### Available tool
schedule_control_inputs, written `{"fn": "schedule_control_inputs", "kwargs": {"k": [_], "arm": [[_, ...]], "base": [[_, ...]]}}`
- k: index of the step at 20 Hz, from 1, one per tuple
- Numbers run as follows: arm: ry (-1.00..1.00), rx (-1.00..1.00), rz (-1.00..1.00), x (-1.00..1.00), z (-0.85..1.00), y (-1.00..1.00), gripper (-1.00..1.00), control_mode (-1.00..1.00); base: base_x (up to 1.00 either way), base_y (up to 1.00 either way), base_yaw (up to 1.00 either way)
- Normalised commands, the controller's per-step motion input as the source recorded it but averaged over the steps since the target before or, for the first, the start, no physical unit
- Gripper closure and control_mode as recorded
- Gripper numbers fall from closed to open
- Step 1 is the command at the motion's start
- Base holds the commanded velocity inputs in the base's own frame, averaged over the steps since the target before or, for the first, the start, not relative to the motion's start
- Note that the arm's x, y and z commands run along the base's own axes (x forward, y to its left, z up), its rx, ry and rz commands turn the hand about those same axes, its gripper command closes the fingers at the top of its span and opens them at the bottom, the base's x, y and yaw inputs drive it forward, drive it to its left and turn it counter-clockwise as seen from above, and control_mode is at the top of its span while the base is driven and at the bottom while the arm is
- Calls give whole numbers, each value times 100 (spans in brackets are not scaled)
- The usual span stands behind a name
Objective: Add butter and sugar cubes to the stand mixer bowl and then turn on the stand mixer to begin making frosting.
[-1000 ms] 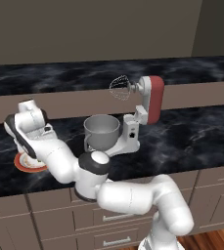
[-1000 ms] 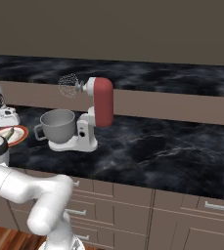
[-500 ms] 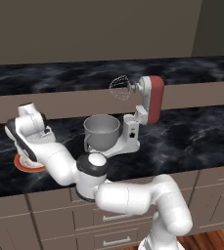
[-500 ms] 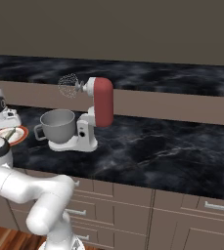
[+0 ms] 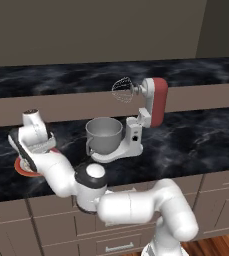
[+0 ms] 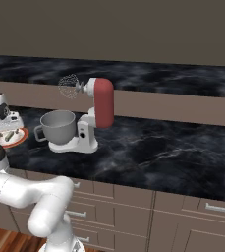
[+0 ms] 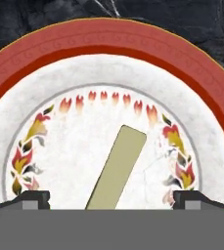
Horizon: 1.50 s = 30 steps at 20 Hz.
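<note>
1. Near field, hand view. My hand [image 7: 111, 199] has come lower over the plate [image 7: 108, 44] than it was a second ago. Its two fingertips [image 7: 33, 197] stand at the lower left and lower right of the frame, spread as wide as they go, with nothing held. The butter [image 7: 117, 166] lies between them as a pale slanted stick, running from bottom centre up towards the right, flat on the white middle of the plate.

2. Near field, left base view. My hand [image 5: 33, 145] sits at the left edge of the frame, directly above the orange-rimmed plate [image 5: 22, 169] on the dark surface [image 5: 196, 145]. In the right base view the plate [image 6: 16, 141] is at the far left.

3. Middle field. The stand mixer bowl [image 5: 104, 135] sits on the mixer's white base, centre frame, well apart from the plate. I cannot tell whether it holds anything.

4. Far field. The stand mixer [image 5: 145, 112] has its dark red head tilted back, whisk raised to the upper left.

5. Meaning. The descent puts me in the approach to the first pickup; I judge the task barely begun. No sugar cubes can be made out.
</note>
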Motion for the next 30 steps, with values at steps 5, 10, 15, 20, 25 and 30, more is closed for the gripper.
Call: {"fn": "schedule_control_inputs", "kwargs": {"k": [5, 10, 15, 20, 25, 30], "arm": [[0, 12, 1, 1, -30, 0, -100, -100], [0, 8, 0, 2, -30, 0, 100, -100], [0, 1, 0, 0, -23, 3, 100, -100], [0, 0, -1, 0, -3, 3, 100, -100], [0, 0, -4, -7, 26, 7, 100, -100], [-1, 0, -11, -55, 94, -8, 100, -100]], "base": [[0, 0, 0], [0, 0, 0], [0, 0, 0], [0, 0, 0], [0, 0, 0], [0, 0, 0]]}}
